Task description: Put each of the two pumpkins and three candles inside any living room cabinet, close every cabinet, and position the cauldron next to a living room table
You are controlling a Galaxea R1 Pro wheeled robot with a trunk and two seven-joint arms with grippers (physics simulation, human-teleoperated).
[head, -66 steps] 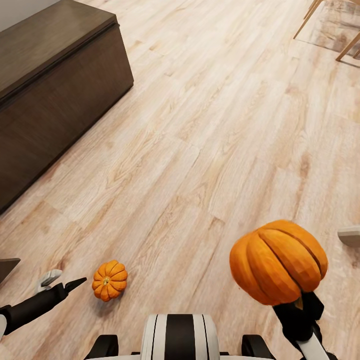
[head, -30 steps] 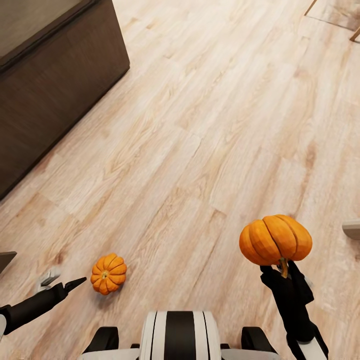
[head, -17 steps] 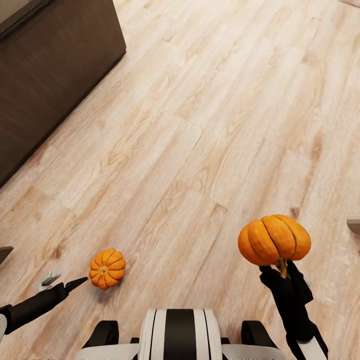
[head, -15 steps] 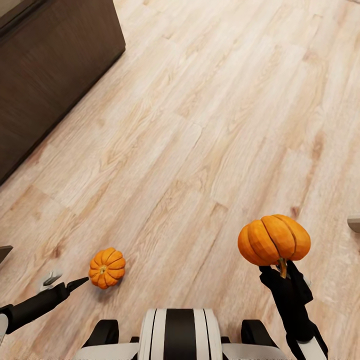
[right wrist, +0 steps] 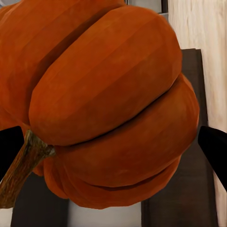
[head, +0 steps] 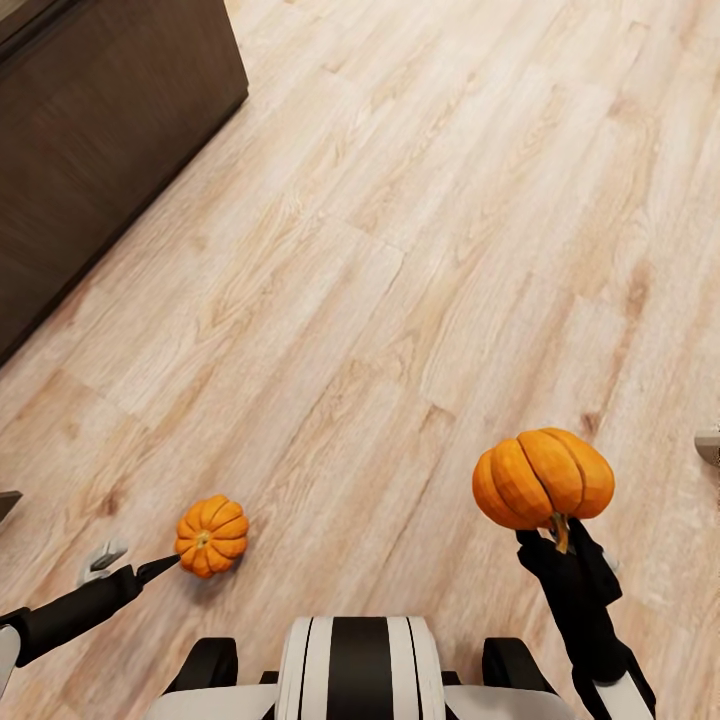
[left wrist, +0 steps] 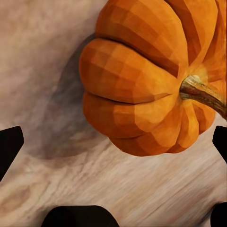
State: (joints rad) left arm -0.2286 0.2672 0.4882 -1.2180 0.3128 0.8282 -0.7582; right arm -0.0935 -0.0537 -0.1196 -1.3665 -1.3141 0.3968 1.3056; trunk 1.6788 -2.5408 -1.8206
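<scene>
One orange pumpkin [head: 211, 523] lies on its side on the plank floor, near my left front. My left gripper [head: 135, 563] is open just left of it, the dark fingertip almost at its rind. In the left wrist view this pumpkin [left wrist: 142, 90] lies ahead of the spread fingertips [left wrist: 9, 146], stem pointing sideways. My right gripper [head: 560, 537] holds a second pumpkin [head: 543, 477] in the air, shut on it at the stem. The right wrist view shows that pumpkin [right wrist: 113, 104] close up between the fingertips [right wrist: 215, 149]. The dark-brown cabinet [head: 100, 130] stands at the far left.
Light wood plank floor [head: 420, 250] stretches ahead and to the right. A small grey object [head: 708, 445] pokes in at the right edge. My own base [head: 360, 665] sits at the bottom of the head view.
The head view has tilted down, sliding the cabinet up and left. My right gripper moved its pumpkin away from the camera. The left fingertip has edged closer to the floor pumpkin.
</scene>
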